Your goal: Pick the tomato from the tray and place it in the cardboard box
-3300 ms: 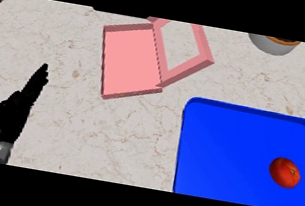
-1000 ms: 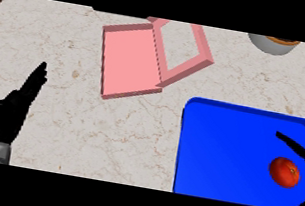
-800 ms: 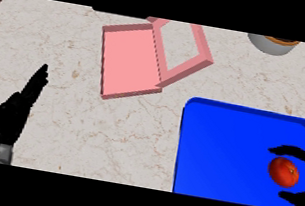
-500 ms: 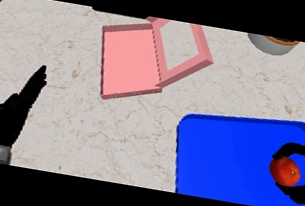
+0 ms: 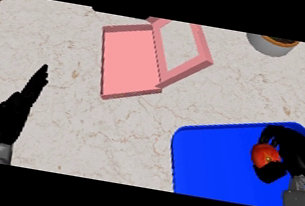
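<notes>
My right hand (image 5: 297,155) sits at the right edge of the view, over the right part of the tray (image 5: 213,161). Its fingers (image 5: 276,133) curl over the top of the tomato (image 5: 266,155) and the thumb hooks under its near side, so the tomato is grasped between them. Red skin shows only in the gap; the rest is hidden behind the black fingers. I cannot tell whether the tomato touches the tray floor or is clear of it.

The tray is blue, with a raised rim, and lies on the worktop (image 5: 74,51) at the near right.

The box (image 5: 148,58) is pink, open, with its lid folded out flat to the right. It lies well beyond my right fingers and off to their left, near the far edge of the worktop.

A bowl (image 5: 272,44) stands at the far right corner, straight ahead of my right fingers, well apart from them.

My left hand (image 5: 13,112) rests at the near left, fingers straight and released, holding nothing.

No labels or writing can be read on anything.
</notes>
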You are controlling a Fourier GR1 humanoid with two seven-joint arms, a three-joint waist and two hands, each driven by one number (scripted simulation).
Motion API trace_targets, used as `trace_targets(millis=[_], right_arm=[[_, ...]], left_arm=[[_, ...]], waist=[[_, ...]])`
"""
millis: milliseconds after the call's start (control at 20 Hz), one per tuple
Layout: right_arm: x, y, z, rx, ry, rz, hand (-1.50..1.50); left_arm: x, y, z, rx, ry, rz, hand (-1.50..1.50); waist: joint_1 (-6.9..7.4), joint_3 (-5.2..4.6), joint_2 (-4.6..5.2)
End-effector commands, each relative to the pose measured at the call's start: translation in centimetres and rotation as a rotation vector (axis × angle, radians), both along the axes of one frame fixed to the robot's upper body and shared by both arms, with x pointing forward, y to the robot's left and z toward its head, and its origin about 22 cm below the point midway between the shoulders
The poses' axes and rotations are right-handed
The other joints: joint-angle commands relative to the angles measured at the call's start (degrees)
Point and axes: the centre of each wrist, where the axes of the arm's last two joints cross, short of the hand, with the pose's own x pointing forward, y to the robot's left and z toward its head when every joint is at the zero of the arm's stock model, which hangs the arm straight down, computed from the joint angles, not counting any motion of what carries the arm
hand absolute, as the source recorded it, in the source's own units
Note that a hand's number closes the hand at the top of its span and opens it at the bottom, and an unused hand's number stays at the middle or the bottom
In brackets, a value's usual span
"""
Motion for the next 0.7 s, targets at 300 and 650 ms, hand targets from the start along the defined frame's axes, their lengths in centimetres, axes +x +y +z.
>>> trace_targets(millis=[300, 650], right_arm=[[0.1, 16.7, 5.0, -0.223, -0.188, -0.269, 1.50], [-0.7, 19.6, 12.6, 0.021, -0.445, -0.141, 1.50]], left_arm=[[-1.2, 0.6, -0.8, 0.010, -0.007, 0.006, 0.00], [-0.2, -0.2, -0.7, -0.003, -0.005, -0.004, 0.00]], waist=[[0.73, 0.62, 0.33], [0.65, 0.73, 0.44]])
